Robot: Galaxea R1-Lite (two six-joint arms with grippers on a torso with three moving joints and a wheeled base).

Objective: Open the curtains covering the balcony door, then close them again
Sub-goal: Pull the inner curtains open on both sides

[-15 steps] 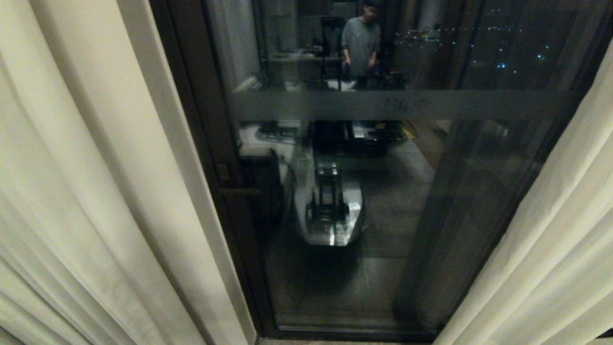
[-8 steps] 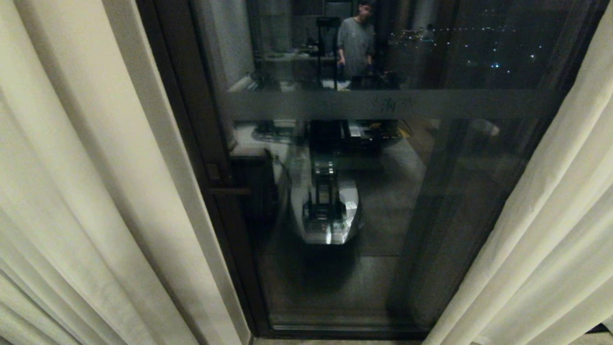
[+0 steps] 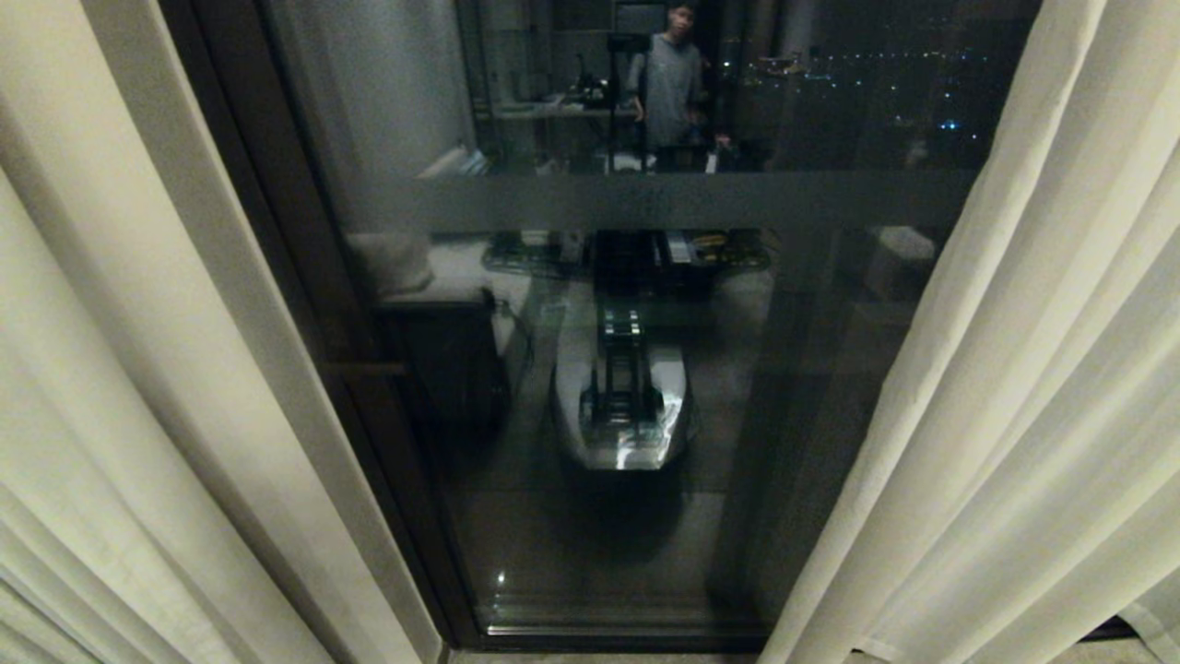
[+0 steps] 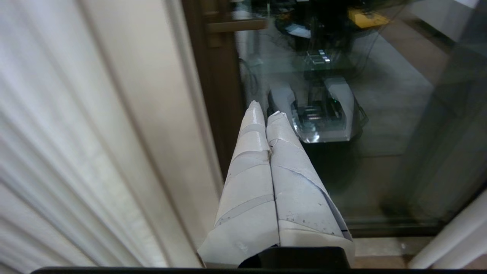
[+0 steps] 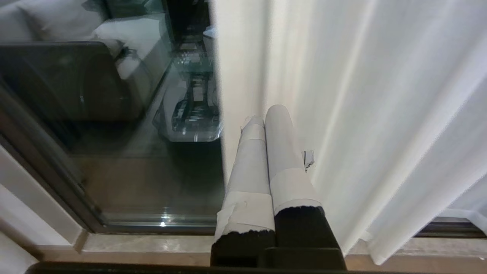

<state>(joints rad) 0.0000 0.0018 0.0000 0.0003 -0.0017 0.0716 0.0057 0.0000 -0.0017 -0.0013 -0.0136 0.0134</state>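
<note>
The curtains hang parted: a cream pleated panel (image 3: 120, 387) on the left and another panel (image 3: 1023, 387) on the right. Between them shows the balcony door (image 3: 645, 516), dark-framed glass with a frosted horizontal band (image 3: 682, 201). Neither arm shows in the head view. My left gripper (image 4: 265, 110), wrapped in white tape, is shut and empty, pointing forward beside the left panel's edge (image 4: 152, 125) and the door frame (image 4: 222, 99). My right gripper (image 5: 268, 114) is also shut and empty, lying against the inner edge of the right panel (image 5: 342, 114).
The glass reflects my own base (image 3: 622, 406), a sofa (image 3: 415, 267) and a person (image 3: 668, 78) standing at a desk far behind me. The door's bottom track (image 5: 152, 224) and a pale sill (image 5: 144, 243) run along the floor.
The whole head view has shifted: the door frame slid left and the right curtain now fills more of the picture. This reads as the camera moving right, not the curtains.
</note>
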